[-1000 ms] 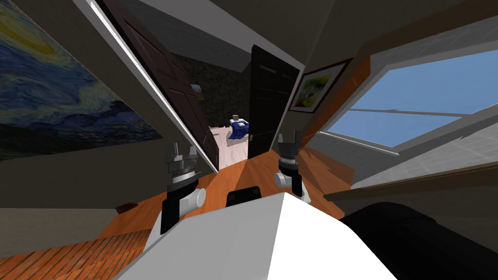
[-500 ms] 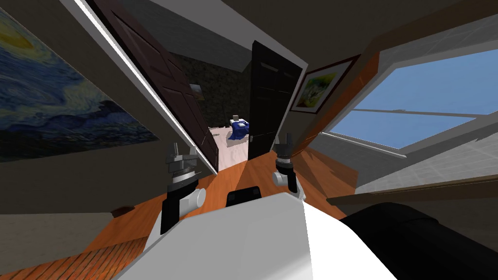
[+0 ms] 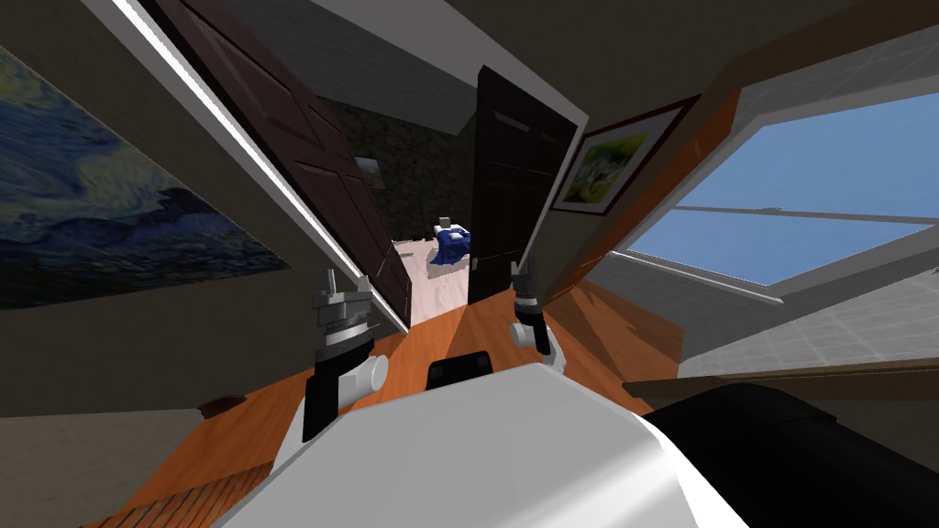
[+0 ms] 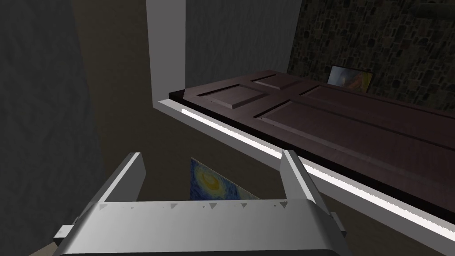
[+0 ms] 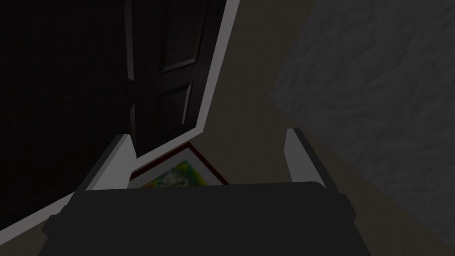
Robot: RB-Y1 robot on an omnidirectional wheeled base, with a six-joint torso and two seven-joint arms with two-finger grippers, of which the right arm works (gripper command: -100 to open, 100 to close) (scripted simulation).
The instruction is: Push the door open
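Doorway [image 3: 433, 280] — between left door [image 3: 312, 174], right door [image 3: 509, 174]

Opening ahead flanked by left door [image 3: 303, 156] and right door [image 3: 509, 174], perhaps a bed [image 3: 451, 243] beyond, painting [image 3: 92, 211] left, window [image 3: 779, 211] right

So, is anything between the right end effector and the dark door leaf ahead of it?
Nothing visible. The open right end effector sits close to the dark door leaf, low down, over bare orange floor.

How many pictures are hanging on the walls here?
3: a blue swirly painting on the left wall, a green-yellow framed picture beside the black door, a small picture on the stone wall beyond. More may be hidden.
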